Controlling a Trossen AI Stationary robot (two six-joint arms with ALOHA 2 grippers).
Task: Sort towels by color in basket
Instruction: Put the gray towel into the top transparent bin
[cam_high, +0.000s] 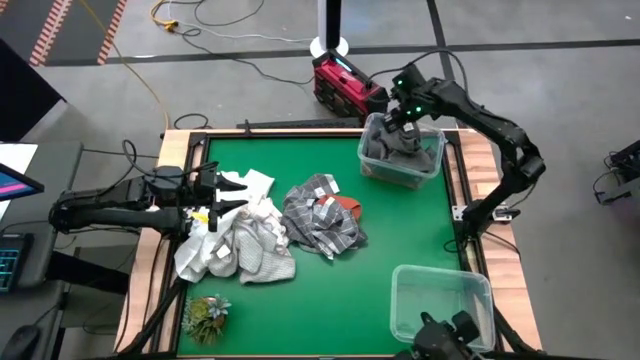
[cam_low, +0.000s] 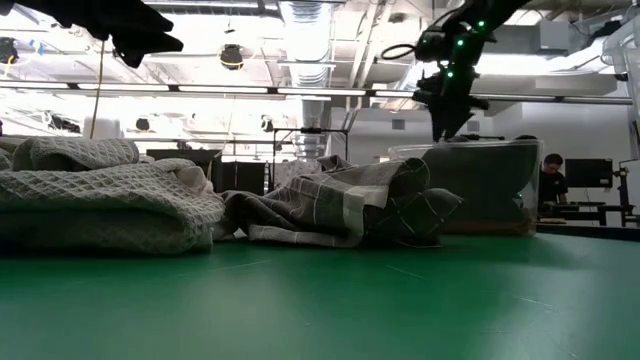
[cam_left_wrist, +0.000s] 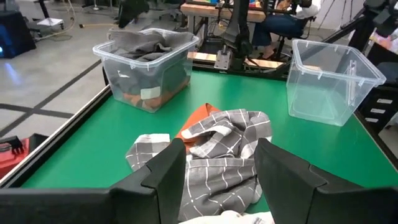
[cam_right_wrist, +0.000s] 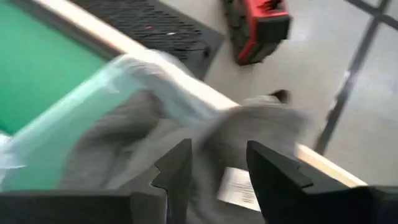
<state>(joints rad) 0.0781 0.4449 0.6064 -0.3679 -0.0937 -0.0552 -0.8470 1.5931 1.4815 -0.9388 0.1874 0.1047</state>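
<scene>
Grey towel in bin; right end effector above, seemingly parted, empty.

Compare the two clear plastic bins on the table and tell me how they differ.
The far bin holds dark grey towels; the near bin is empty. The right gripper hangs over the far bin, with no gripper over the near bin. The far bin sits at the table's back right corner, the near bin at the front right corner. Both are clear, rectangular, upright and lidless.
</scene>
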